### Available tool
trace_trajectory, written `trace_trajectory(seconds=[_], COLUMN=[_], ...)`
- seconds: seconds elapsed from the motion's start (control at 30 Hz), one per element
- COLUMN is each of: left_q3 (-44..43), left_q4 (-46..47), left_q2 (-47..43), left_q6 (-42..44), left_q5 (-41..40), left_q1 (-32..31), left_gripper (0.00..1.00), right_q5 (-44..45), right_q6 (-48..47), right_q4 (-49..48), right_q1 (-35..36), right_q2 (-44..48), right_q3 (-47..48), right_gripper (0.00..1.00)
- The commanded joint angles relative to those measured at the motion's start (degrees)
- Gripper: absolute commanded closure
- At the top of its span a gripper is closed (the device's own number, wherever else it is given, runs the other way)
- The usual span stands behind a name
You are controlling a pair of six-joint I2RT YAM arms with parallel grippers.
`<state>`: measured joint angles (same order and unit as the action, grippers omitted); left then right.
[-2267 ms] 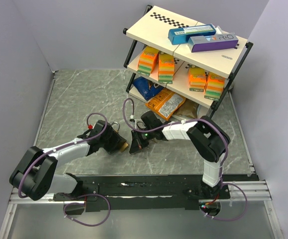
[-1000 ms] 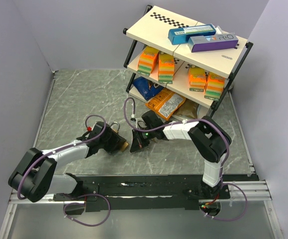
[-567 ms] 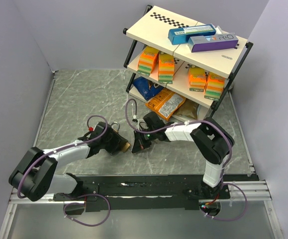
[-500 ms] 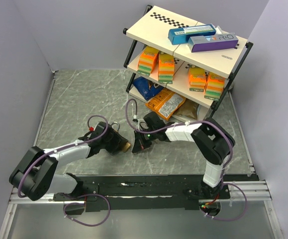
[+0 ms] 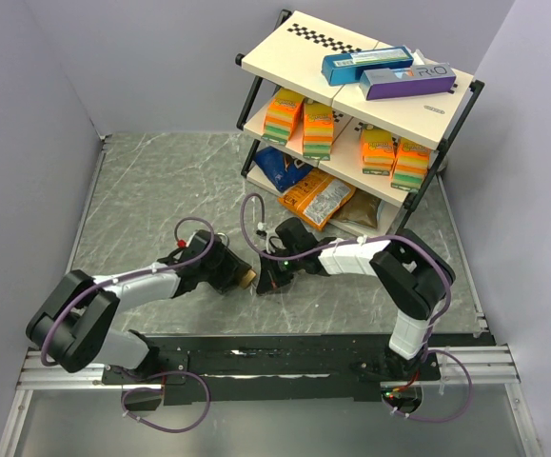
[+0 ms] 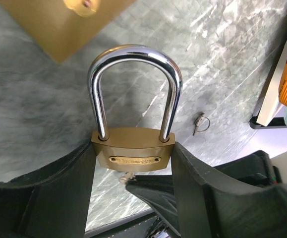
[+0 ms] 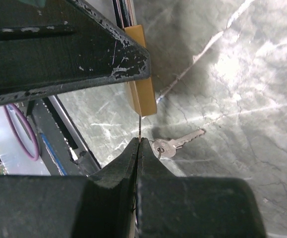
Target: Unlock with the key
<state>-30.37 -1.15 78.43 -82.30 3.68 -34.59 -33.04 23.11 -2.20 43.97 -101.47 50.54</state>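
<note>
Compared with the earlier top view, the left arm's elbow has swung in and the brass padlock (image 6: 133, 154) sits a little further right, its base just beside the right gripper (image 7: 139, 145). The left gripper (image 5: 229, 274) clamps the padlock body by its sides, with both shackle legs seated. The right gripper pinches the key (image 7: 140, 130) tight. The key is seen edge-on, its tip at the padlock's underside, and a silver key (image 7: 177, 143) shows beside the fingertips.

Stocked shelf rack (image 5: 294, 57), marble tabletop (image 5: 151, 190)
</note>
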Motion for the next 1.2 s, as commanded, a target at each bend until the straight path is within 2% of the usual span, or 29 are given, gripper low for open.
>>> trace_trajectory(seconds=[0.0,0.27,0.43,0.47,0.6,0.97,1.17], left_q3=[-2.7,-3.6,-7.9,-10.1,-14.4,-22.8,-30.7], left_q4=[3.9,1.3,-7.9,-12.1,-18.5,-22.1,-26.4], left_q2=[1.4,2.0,1.3,1.1,1.4,8.7,16.4], left_q6=[-3.8,-2.1,1.3,3.4,8.3,18.8,23.9], left_q5=[9.2,7.4,1.2,-1.7,-5.2,-1.8,-1.8], left_q1=[-3.7,-4.4,-4.2,-3.7,-1.5,4.6,5.0], left_gripper=[0.99,0.99,0.99,0.99,0.99,0.99,0.99], right_q5=[4.1,5.9,6.2,6.3,6.7,3.1,4.2], right_q6=[0.5,0.1,-0.8,-0.9,-1.2,-1.6,-2.1], right_q4=[-9.4,-8.4,-5.6,-5.2,-2.2,0.8,1.9], right_q1=[0.2,0.0,-0.3,-0.2,-0.3,-0.2,-0.4], right_q2=[2.2,3.9,5.9,7.1,9.7,10.8,13.7], right_q3=[1.3,1.7,1.4,1.1,0.4,-1.2,-1.9], right_gripper=[1.0,1.0,1.0,1.0,1.0,1.0,1.0])
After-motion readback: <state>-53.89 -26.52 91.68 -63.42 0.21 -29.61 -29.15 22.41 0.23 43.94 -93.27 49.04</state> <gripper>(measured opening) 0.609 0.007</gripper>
